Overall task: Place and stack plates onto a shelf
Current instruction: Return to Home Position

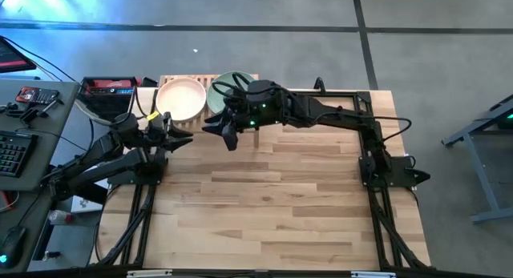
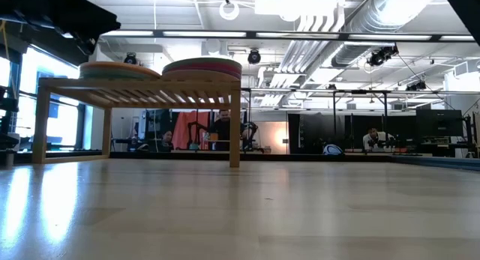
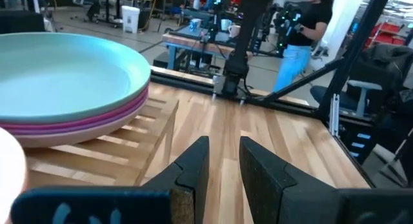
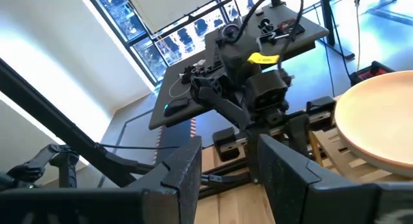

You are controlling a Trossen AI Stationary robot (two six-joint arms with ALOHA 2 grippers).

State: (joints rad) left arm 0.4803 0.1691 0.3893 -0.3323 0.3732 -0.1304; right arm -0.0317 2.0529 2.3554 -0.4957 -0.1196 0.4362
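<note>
Plates (image 2: 202, 67) lie in two stacks on the shelf (image 2: 142, 91): a peach plate (image 1: 180, 98) tops one, a mint plate (image 3: 64, 69) the other. Just off the shelf's front edge the left claw (image 1: 171, 126) hovers, fingers slightly parted and empty; there too the right claw (image 1: 226, 135) hangs open, holding nothing. My worry: the right arm crosses above the mint plate, so a low, careless withdrawal could clip that stack and drag plates off the shelf

Peach-topped plates (image 1: 180, 98) beside seemingly mint-topped plates (image 3: 64, 75) on shelf (image 2: 139, 90)
</note>
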